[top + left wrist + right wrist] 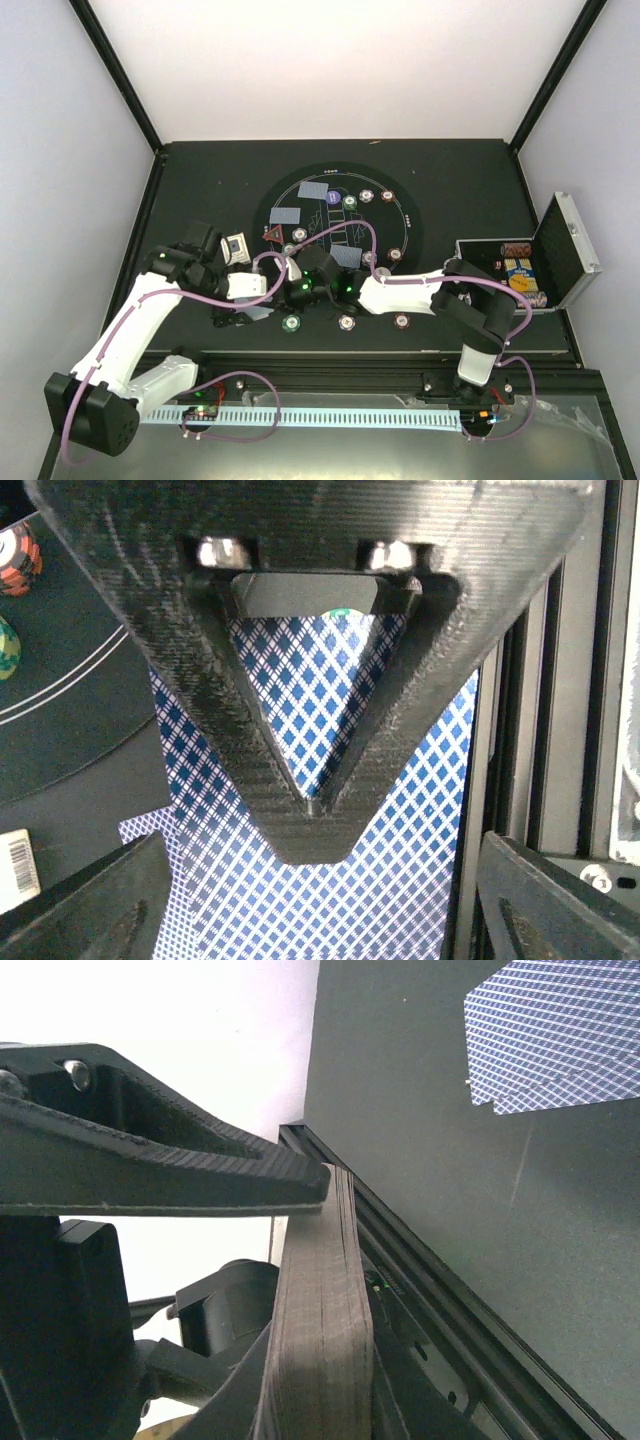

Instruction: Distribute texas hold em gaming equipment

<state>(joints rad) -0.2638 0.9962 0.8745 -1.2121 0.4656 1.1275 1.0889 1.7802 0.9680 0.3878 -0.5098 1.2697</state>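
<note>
Right fingers (200, 1175) are clamping the deck (320, 1360); whether left fingers (320, 580) are gripping the card (400, 880) beneath them is unclear. Stuck cards risk sliding out together.

Left arm (130, 335) and right arm (400, 293) crowd mat (330, 172), chips (402, 321) around, case (562, 250) rightward
</note>
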